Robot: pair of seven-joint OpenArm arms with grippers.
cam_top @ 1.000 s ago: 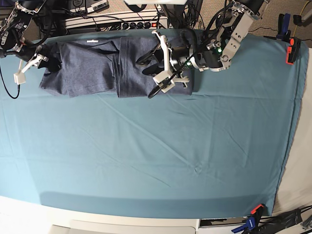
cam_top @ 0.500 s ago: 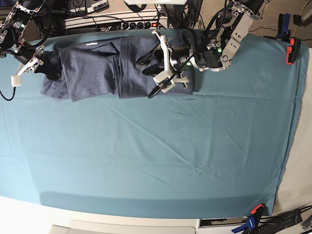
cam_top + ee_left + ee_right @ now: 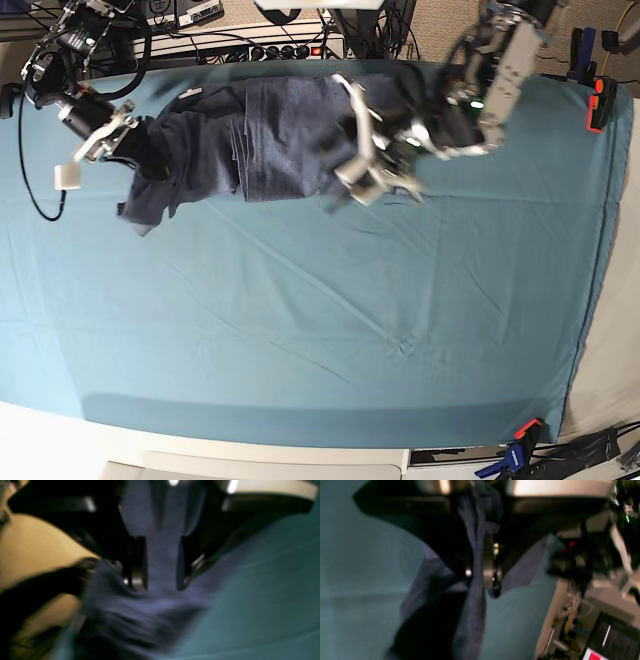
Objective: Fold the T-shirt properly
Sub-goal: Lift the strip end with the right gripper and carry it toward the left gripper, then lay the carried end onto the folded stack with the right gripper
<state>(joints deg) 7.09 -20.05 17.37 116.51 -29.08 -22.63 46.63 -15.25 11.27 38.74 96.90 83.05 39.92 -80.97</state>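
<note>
Mid-fold: my right claw (image 3: 480, 573) was pinched tight on the T-shirt (image 3: 270, 135), lifting its end off the worktop (image 3: 330, 330) near the far edge. Left claw (image 3: 161, 563) stood part open, nothing between its jaws, not clamped. Next move, I judged: carry the lifted end across

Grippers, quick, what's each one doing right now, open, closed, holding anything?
Left gripper: jaws apart above the T-shirt, holding nothing.
Right gripper: closed, pinching T-shirt fabric.
</note>
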